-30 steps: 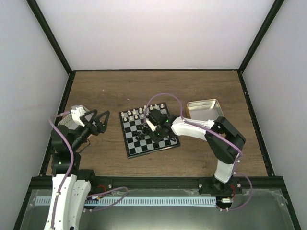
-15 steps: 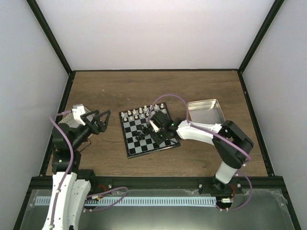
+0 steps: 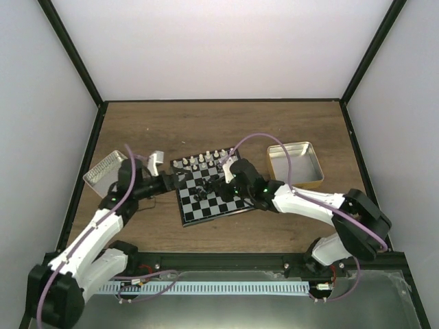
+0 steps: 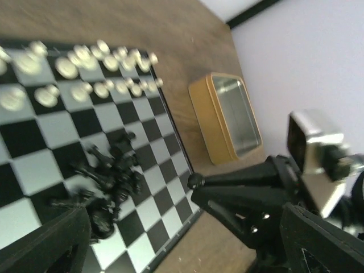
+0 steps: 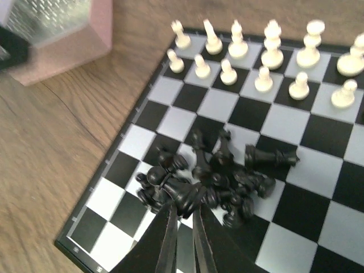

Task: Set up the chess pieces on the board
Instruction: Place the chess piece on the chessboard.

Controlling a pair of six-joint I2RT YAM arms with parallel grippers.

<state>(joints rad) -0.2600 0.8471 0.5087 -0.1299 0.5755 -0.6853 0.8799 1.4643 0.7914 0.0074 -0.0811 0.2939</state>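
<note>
left tool (image 3: 175, 181) swung to the board (image 3: 206, 206), agape; right tool (image 5: 182, 219) closed over chess pieces (image 5: 216, 170) (catch unclear).

Left wrist view is blurred: white pieces (image 4: 85, 62) are blobs, types unreadable. Left gripper (image 3: 171, 184) fingers (image 4: 45, 242) are cut off by the bottom edge there. Right gripper (image 5: 183, 211) tips sit at the black pile (image 5: 210, 176); can't tell if a piece is pinched. Tin (image 5: 51, 28) blurred, clipped at the corner. Board (image 5: 318, 136) runs off right and bottom. Top view: pieces too small to type.
</note>
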